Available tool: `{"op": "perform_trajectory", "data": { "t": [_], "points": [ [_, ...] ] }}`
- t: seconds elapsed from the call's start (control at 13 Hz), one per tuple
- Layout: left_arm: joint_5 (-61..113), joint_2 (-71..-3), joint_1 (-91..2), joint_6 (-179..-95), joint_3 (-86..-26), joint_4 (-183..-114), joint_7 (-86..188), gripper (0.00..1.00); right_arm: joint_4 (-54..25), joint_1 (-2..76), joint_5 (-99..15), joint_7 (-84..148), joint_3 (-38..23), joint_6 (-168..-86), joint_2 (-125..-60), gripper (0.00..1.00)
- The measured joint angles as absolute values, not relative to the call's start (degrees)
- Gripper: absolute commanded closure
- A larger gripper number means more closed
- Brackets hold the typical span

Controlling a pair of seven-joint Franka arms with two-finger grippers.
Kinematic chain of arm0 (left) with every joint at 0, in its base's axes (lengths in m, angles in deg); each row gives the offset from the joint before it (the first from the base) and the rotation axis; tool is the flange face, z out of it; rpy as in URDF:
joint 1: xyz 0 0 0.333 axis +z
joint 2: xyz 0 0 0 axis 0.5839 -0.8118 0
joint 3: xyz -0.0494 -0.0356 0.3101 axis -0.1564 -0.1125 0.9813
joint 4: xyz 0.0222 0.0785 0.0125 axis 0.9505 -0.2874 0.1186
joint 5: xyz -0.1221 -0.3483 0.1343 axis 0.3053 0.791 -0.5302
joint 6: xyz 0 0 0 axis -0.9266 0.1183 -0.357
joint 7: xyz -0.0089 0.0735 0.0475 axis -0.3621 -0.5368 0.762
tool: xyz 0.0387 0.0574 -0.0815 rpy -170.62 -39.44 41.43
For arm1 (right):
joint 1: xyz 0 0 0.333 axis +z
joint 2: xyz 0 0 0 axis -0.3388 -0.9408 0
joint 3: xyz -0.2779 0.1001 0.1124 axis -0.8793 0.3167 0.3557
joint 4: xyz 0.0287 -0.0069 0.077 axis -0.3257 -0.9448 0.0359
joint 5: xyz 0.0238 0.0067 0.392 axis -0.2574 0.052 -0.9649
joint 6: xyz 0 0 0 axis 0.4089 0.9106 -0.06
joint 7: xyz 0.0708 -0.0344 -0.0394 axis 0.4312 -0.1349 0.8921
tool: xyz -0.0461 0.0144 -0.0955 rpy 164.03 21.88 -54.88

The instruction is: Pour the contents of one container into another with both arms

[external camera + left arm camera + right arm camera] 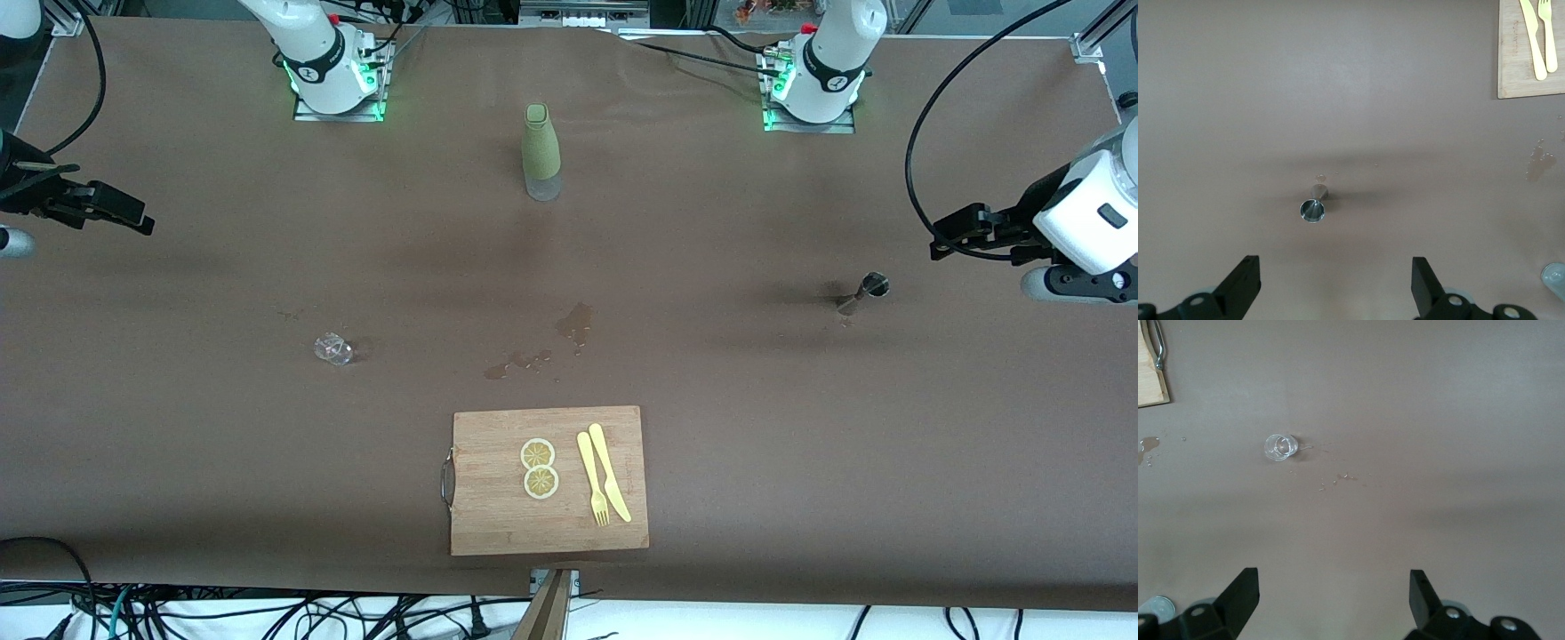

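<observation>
Brown cloth covers the tabletop (178,462), and the two likely pouring vessels stand on it well apart: a small metal measuring cup (862,293) toward the left arm's end and a little clear glass (333,348) toward the right arm's end. Whether either holds liquid I cannot tell.

The left end effector (1335,261) hangs spread over the cloth near the measuring cup. The right end effector (1333,573) hangs spread the same way near the glass. Neither holds anything. This fits both vessels waiting to be picked up and both set back down after a pour. Wet patches (573,324) between them show liquid on the cloth, but they do not settle which.

Any grasp here would need care, I judge. The measuring cup is narrow-waisted and tips easily, and the glass is small and slick, so each wants a low, centred pinch.

A green bottle (540,153) stands between the arm bases. A wooden cutting board (498,524) with two lemon slices (539,468), a knife (609,471) and a fork (592,480) lies nearer the front camera — neither stands between the arms and their vessels.
</observation>
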State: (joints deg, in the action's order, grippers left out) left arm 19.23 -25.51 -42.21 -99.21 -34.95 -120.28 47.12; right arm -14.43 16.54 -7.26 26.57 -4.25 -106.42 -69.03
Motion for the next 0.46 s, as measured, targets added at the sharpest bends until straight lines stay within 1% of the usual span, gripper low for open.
{"op": "perform_trajectory", "data": {
  "t": [0.46],
  "points": [
    [19.3, -25.5, -41.4, -99.2, -34.5, -120.6, 47.1, 0.00, -14.4, 16.6, -7.3, 26.5, -3.9, -106.4, -68.7, 0.00]
  ]
}}
